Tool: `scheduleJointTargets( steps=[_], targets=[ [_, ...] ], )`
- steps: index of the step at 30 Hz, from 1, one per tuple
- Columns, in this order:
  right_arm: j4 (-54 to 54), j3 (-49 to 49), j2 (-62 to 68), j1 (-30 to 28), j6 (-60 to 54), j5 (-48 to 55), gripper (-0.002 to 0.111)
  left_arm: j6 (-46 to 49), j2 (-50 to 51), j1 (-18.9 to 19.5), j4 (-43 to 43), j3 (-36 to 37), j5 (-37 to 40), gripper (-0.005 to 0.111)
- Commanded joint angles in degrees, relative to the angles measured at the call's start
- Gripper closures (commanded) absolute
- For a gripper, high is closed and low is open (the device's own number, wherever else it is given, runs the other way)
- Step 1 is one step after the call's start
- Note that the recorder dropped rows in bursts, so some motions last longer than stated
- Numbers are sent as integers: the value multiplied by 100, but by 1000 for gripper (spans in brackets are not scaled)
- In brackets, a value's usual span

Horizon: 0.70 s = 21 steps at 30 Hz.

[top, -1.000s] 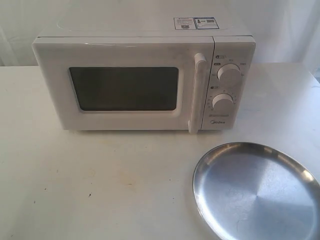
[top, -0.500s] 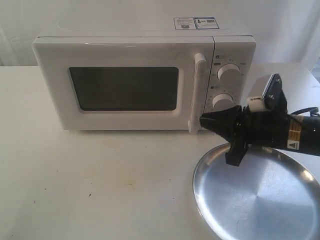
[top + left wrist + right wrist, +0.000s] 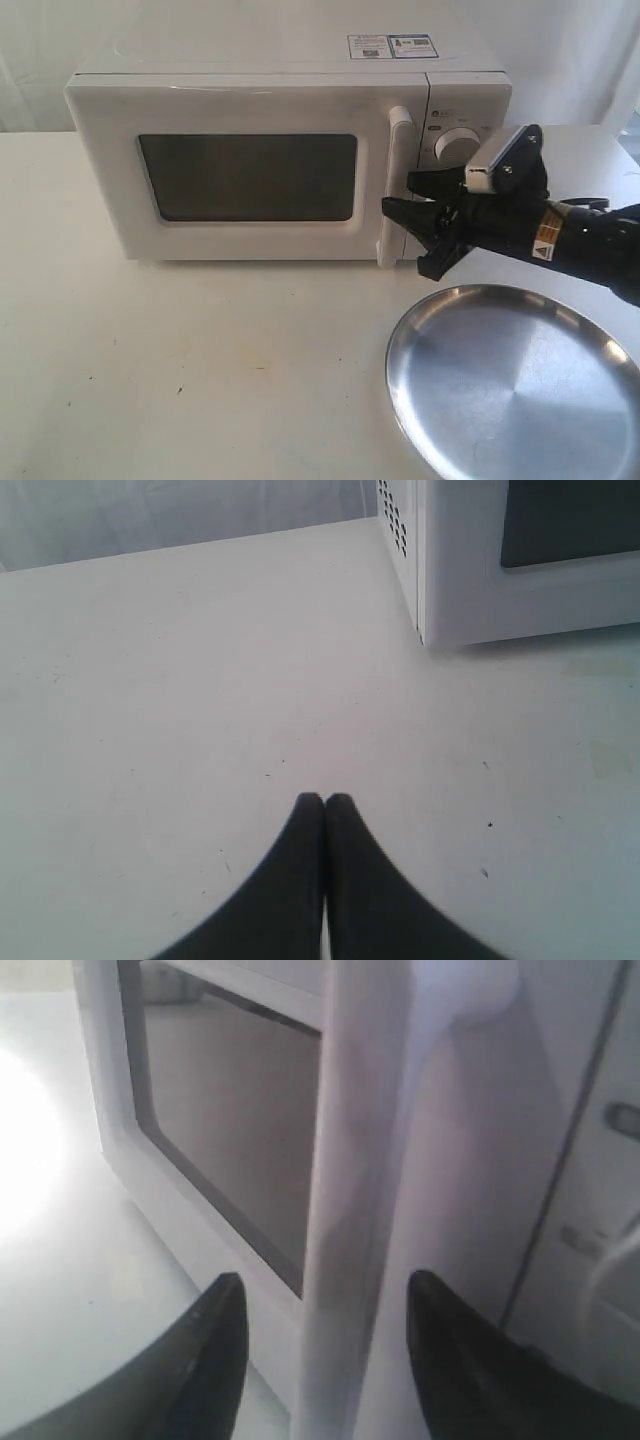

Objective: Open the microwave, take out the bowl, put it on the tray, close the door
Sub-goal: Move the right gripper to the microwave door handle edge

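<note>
The right claw [image 3: 398,195] has moved from over the tray [image 3: 520,390] to the handle [image 3: 399,130] and is spread around it. Close it, then pull the door [image 3: 110,180] open.

Warning triangle [image 3: 545,249] on right arm [image 3: 590,238], stickers [image 3: 391,46] illegible

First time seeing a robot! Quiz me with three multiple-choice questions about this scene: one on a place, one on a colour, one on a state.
1. Where is the right gripper? A) hanging high overhead B) at the handle C) folded away
2. What colour is the tray? A) silver B) red C) black
3. How is the door? A) wide open B) taken off C) shut
Answers: 1 B, its fingers straddle the handle; 2 A, shiny metal; 3 C, it lies flush with the microwave front.
</note>
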Motion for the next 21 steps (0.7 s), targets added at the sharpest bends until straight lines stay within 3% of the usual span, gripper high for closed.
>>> scheduleJointTargets(
  steps=[1,4,6,8,16,21],
  targets=[
    [-10,-286,184,360,-26,534,62,-32,-12,-1,-25,28,-15,107],
    [-10,-329,251,450,-26,652,67,-32,-12,-1,-25,28,-15,107],
    [-70,-329,251,450,-26,596,83,-32,-12,-1,-25,28,-15,107],
    [-286,-329,213,450,-5,554,107,-32,-12,-1,-25,28,-15,107],
    [-785,-329,-31,450,386,985,108,-32,-12,-1,-25,28,-15,107],
    [-2429,-329,-111,450,1319,-269,108,-32,-12,-1,-25,28,-15,107]
  ],
)
